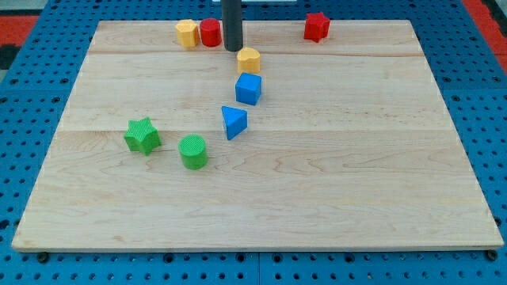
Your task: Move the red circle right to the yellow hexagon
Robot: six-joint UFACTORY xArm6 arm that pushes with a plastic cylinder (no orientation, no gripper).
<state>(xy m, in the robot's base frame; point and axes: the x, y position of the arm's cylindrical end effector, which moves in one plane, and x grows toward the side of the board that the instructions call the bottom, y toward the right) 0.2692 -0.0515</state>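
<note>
Wood fills most of the view: a pale board (317, 182) of glued planks with faint seams running from the view's left to its right, lying on a blue pegboard table (491, 95) dotted with holes. A strip of red shows at the view's top corners; nothing more of the room is visible.

I have no fingers to clench or release, only a dark rod that comes down from the view's top edge. My tip (232, 50) rests on the board just to the view's right of the red circle (210, 32), close beside it; I cannot tell whether the two touch.

The red circle sits near the board's top edge, left of centre, with a yellow hexagon (187, 33) directly on its left, the two touching or nearly so. It stands upright as a short cylinder, its flat round face up, so its axis is vertical and it points no particular way across the board.

A second yellow block (249, 59), heart-shaped, sits just below and to the right of my tip. Below it a blue cube (248, 89) follows closely, then a blue triangle (234, 122) a little further down and left. A green star (142, 134) and a green cylinder (193, 151) lie near each other toward the lower left. A red star-like block (317, 26) stands alone near the top edge, well right of my rod.
</note>
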